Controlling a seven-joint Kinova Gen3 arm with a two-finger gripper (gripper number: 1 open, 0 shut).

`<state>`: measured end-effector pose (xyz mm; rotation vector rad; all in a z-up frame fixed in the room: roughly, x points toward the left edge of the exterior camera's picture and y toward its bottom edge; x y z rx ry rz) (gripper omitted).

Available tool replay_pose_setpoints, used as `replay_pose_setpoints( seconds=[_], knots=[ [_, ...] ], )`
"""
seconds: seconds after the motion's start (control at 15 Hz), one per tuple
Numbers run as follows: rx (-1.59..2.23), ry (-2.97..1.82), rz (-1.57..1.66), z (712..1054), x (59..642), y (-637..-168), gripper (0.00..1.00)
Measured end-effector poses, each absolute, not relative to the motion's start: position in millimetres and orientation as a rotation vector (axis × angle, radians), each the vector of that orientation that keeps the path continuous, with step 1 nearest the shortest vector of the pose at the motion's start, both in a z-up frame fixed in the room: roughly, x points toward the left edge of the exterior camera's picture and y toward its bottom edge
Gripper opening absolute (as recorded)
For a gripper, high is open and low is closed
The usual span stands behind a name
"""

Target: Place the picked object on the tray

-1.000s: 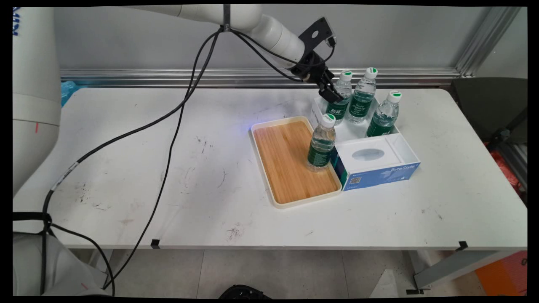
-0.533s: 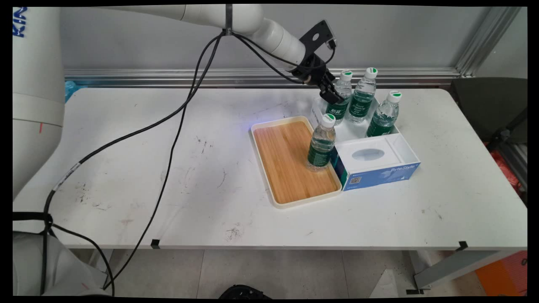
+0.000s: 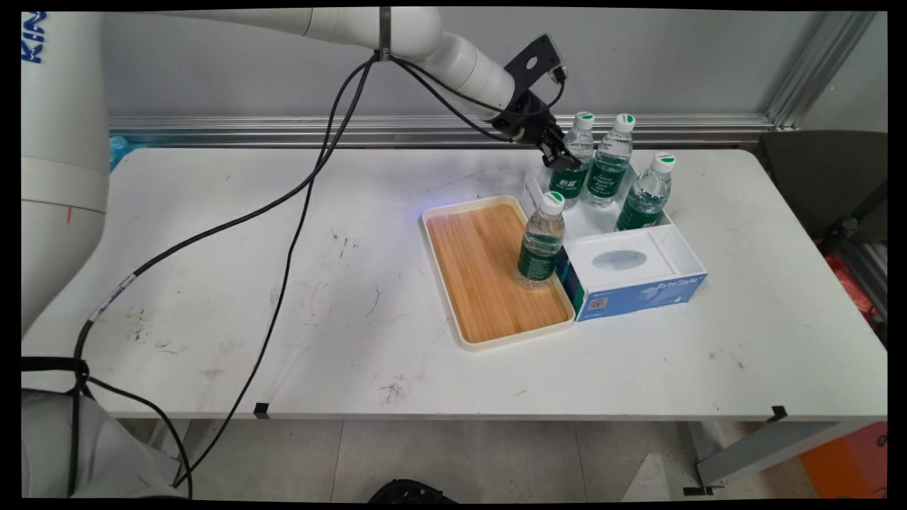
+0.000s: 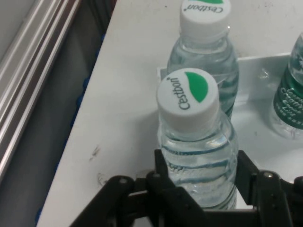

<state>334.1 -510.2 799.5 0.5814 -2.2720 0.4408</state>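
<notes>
My gripper [image 3: 563, 157] is shut on the neck end of a clear water bottle [image 3: 579, 142] with a green label and a white cap, at the back left corner of a white box [image 3: 680, 244]. In the hand view the fingers [image 4: 161, 165] press both sides of this bottle [image 4: 189, 101], just under its cap. A second bottle [image 4: 204, 28] stands right behind it, and a third [image 4: 291, 104] shows at the right edge. In the main view those two bottles [image 3: 609, 163] [image 3: 646, 193] stand upright in the box.
Another bottle [image 3: 541, 241] stands upright on the right side of a wood-bottomed tray [image 3: 475, 269], touching the box's left side. A blue and white tissue pack [image 3: 623, 265] fills the box's front. Black cables [image 3: 290, 234] hang over the table's left half.
The gripper moved slightly right and closed around the back left bottle. That bottle now sits a little higher than before.
</notes>
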Motion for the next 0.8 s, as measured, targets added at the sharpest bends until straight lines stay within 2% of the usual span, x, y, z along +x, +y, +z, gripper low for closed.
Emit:
replay_pose_setpoints(
  seconds=[0.33,0.8],
  knots=[
    [0.587,-2.264,0.439,806,334,-509,0.00],
    [0.588,-2.246,0.463,836,334,-503,0.00]
  ],
)
